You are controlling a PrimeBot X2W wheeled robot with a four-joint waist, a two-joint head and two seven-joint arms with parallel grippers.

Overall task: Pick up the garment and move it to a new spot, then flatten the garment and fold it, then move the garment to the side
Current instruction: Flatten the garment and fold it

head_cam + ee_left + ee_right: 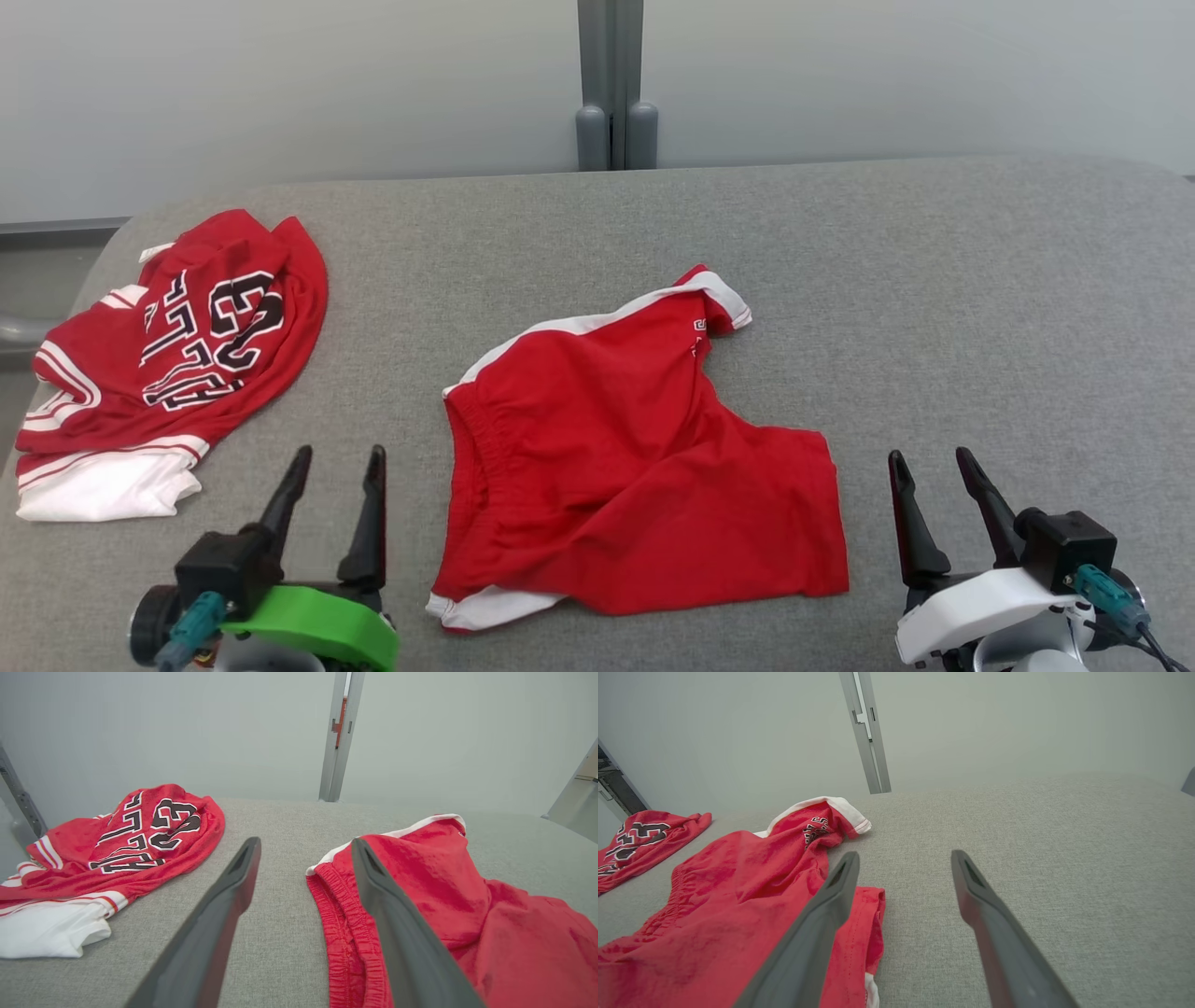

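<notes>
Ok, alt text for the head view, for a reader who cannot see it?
Red shorts with white trim lie rumpled at the middle of a grey fabric-covered table, between the open left gripper and open right gripper, neither touching them. A crumpled red jersey with black lettering lies at the far left.

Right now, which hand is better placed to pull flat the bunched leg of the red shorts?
Probably the right hand: it is open and nearer the bunched leg of the red shorts. The left hand, also open, is beside the waistband, farther away.
</notes>
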